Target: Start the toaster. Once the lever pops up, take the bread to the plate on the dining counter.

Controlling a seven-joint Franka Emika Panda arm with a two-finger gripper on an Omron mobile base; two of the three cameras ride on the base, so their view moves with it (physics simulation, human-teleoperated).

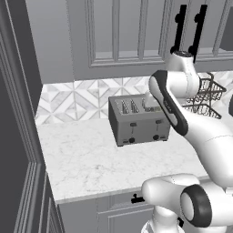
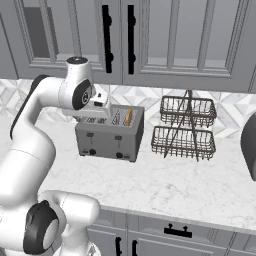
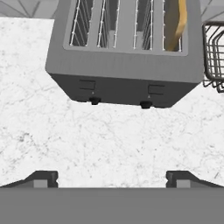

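The marble counter (image 1: pixel 86 159) spreads out white with faint grey veining, smooth and flat, carrying everything against a patterned tile backsplash (image 1: pixel 73 98) under grey panelled cabinets (image 2: pixel 165 35); on it sits the toaster (image 2: pixel 110 135), a boxy grey metal block with four wire-lined slots open to the ceiling, its front face turned toward the robot so the two small black levers and the two round black knobs are within reach; just to its right in the right base view stands a two-tier dark wire rack (image 2: pixel 185 127), thin rods, open weave, apart from the toaster; the arm bends over the toaster's top, and the gripper (image 3: pixel 112 178) hovers above the bare counter in front of that face, fingers (image 3: pixel 43 178) spread wide and holding nothing, likely because a lever wants a push rather than a pinch; now the bread (image 3: pixel 177 22), a thin tan-brown slice with a golden edge, stands upright on its edge in the end slot nearest the rack, poking a little above the rim; the levers look high in their tracks from the hand view, though it is hard to be sure, so I judge the toasting is not yet started.
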